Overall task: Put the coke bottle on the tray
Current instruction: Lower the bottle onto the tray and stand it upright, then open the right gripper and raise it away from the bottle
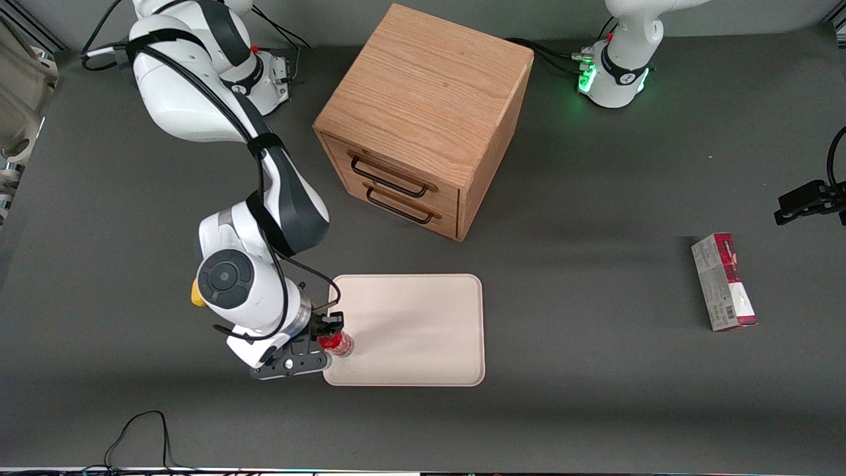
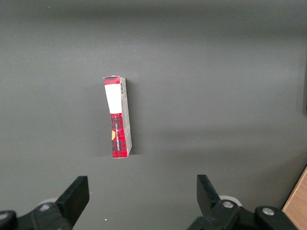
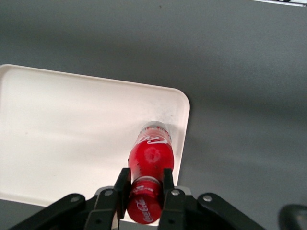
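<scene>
The coke bottle (image 1: 338, 344) is a small red bottle with white script, a red cap and a clear base. It is held upright above the corner of the cream tray (image 1: 423, 317) nearest the working arm and the front camera. My gripper (image 1: 328, 342) is shut on the bottle's neck just below the cap. The right wrist view looks down on the bottle (image 3: 151, 158) between the black fingers (image 3: 123, 184), its clear base over the tray (image 3: 72, 129) close to the rim. I cannot tell whether the base touches the tray.
A wooden two-drawer cabinet (image 1: 423, 119) stands farther from the front camera than the tray. A red-and-grey carton (image 1: 724, 282) lies toward the parked arm's end of the table and also shows in the left wrist view (image 2: 117, 117). A black cable (image 1: 139, 436) loops near the table's front edge.
</scene>
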Robot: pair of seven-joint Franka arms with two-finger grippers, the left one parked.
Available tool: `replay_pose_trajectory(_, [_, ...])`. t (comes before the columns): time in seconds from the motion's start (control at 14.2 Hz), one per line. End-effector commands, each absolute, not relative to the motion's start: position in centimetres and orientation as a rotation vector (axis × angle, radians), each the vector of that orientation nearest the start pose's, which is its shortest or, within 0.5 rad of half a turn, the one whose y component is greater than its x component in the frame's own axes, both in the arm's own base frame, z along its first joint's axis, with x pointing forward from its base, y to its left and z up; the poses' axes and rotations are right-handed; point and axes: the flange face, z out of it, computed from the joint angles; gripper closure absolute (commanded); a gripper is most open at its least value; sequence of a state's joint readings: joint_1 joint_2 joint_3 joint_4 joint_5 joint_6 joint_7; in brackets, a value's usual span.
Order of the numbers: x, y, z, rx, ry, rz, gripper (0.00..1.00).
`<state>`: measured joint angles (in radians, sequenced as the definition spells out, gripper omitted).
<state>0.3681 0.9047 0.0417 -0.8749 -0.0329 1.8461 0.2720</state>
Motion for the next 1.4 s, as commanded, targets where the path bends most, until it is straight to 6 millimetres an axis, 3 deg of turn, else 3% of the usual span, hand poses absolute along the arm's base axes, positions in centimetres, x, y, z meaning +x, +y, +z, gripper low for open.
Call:
replay_pose_trajectory(0.0, [73.3, 30.5, 35.8, -3.13, -0.254, -0.145, 1.0])
replay_pose_trajectory(0.35, [73.0, 30.5, 34.5, -3.138, -0.244, -0.108, 1.0])
replay_pose_trajectory(0.42, [73.0, 30.6, 34.5, -3.138, -0.231, -0.105, 0.59])
replay_pose_trajectory(0.49, [72.9, 30.6, 34.3, -3.137, -0.228, -0.099, 0.01])
replay_pose_trajectory(0.7, [72.6, 30.4, 36.5, -3.138, -0.213, -0.107, 0.0])
replay_pose_trajectory(0.98, [69.4, 28.7, 44.2, -3.185, -0.102, 0.072, 0.0])
replay_pose_trajectory(1.33, [63.8, 25.8, 54.2, -3.227, -0.063, 0.207, 0.0])
